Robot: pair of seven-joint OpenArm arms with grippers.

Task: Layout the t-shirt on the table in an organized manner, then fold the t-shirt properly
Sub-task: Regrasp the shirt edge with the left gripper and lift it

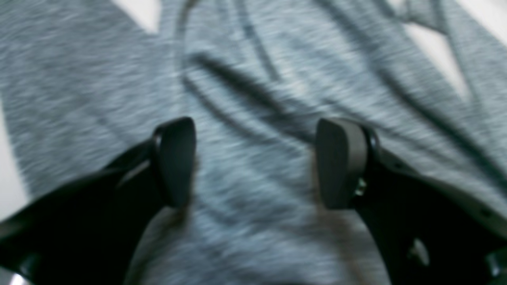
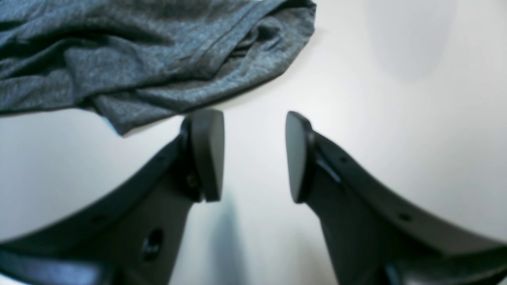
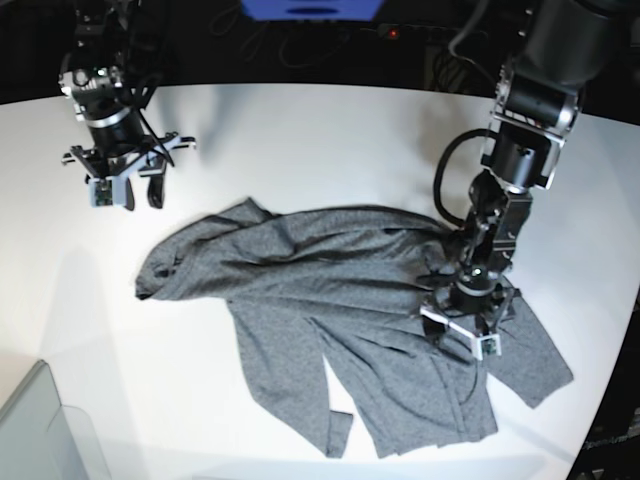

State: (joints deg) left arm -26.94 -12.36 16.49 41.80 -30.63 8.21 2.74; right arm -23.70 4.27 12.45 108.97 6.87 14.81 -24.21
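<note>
- Left gripper, lower right, gapes wide over the t-shirt, holding nothing.
- Right gripper, upper left, half-open, empty.
- Risk: pinching both layers, bunching it worse.

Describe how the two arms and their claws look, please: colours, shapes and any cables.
Both arms are black with cylindrical joint segments. The left claw has two dark curved fingers ending in flat, rounded matte grey pads, with light grey parts at the tips in the base view. A black cable loops beside its forearm. The right claw looks the same, with black cables near its upper arm.
</note>
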